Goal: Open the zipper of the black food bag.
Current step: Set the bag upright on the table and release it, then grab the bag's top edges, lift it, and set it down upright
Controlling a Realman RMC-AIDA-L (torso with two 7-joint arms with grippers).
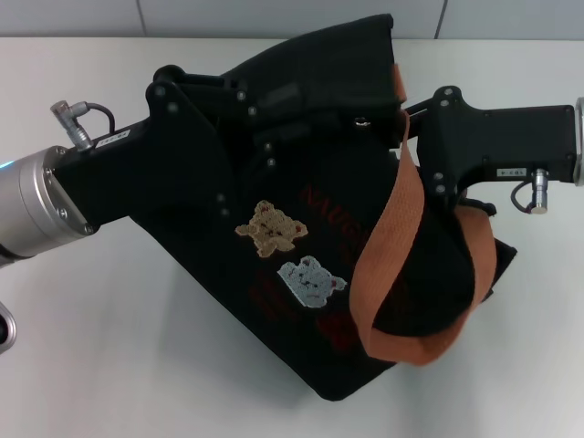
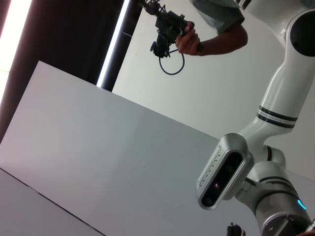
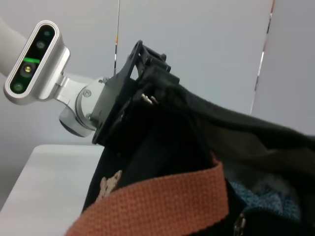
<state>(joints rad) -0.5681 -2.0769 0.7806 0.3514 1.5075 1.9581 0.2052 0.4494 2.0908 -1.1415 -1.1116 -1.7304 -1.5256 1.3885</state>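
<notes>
Over the white table (image 1: pixel 109 365) I have the black food bag (image 1: pixel 319 274) tilted at centre, bear patches up, with my left gripper (image 1: pixel 260 119) closed on its upper left side. At the right, my right gripper (image 1: pixel 411 128) meets the bag's top edge by an orange handle (image 1: pixel 401 228), fingers hidden, and the right wrist view shows the top seam gaping, and a metal zipper pull.

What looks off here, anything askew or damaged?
The black food bag is held skewed over the white table, one orange handle flopped across it. The left gripper and right gripper both reach in at its top edge. No tear or spill shows.
</notes>
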